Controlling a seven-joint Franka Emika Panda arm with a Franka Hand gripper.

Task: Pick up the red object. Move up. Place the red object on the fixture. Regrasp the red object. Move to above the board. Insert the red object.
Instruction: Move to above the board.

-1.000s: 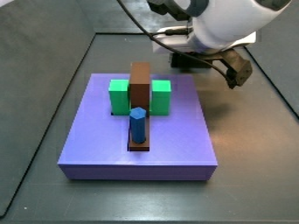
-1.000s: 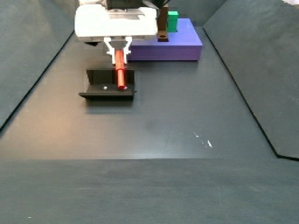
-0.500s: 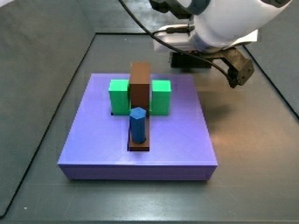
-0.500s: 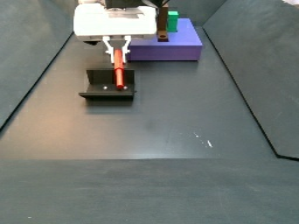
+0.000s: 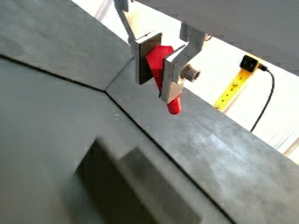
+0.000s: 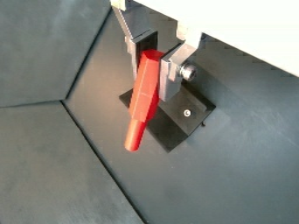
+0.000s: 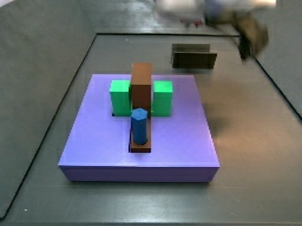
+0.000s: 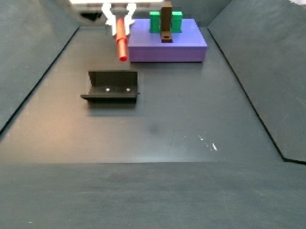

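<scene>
Wrist views, claw: we see the claw [image 5: 163,66] pinching the red object [image 5: 163,77] between its silver fingers [image 5: 177,70]; the same grip shows from the other side, claw [image 6: 155,58] on the red object [image 6: 143,96] near its upper end.
Wrist views, fixture: in a wrist view the fixture [image 6: 176,118] lies on the dark floor behind the hanging peg, apart from it.
Side view with the board in front: we see the board [image 7: 154,146] with its green blocks [image 7: 120,97], brown bar [image 7: 141,86] and blue peg [image 7: 139,126]; the fixture [image 7: 193,57] stands beyond the board, empty, and the arm above it is only a blur.
Side view with the fixture in front: the claw [image 8: 118,13] holds the red object [image 8: 122,46] in the air, beyond the fixture [image 8: 110,87] and beside the board [image 8: 167,47].
</scene>
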